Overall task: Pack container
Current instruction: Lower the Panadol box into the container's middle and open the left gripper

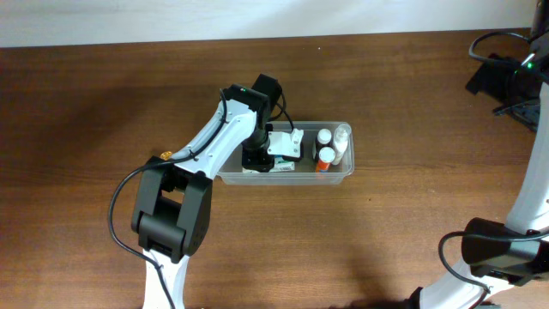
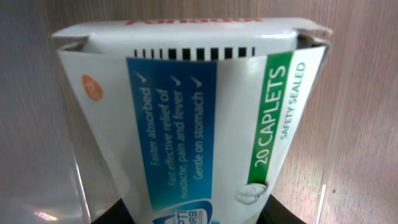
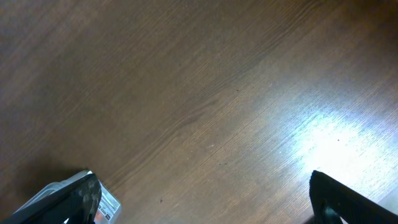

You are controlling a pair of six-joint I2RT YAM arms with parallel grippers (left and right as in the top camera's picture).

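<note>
- Pinching a white caplet box [image 2: 205, 124], the left gripper [image 1: 256, 157] sits inside the container [image 1: 343, 175].
- Small bottles [image 1: 327, 148] stand at the container's opposite end.
- Right gripper [image 3: 202, 196]: fingers spread, well apart from the container.

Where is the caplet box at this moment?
In the overhead view, the caplet box is in the middle of the container, held by the left gripper, with the small bottles to its right.
</note>
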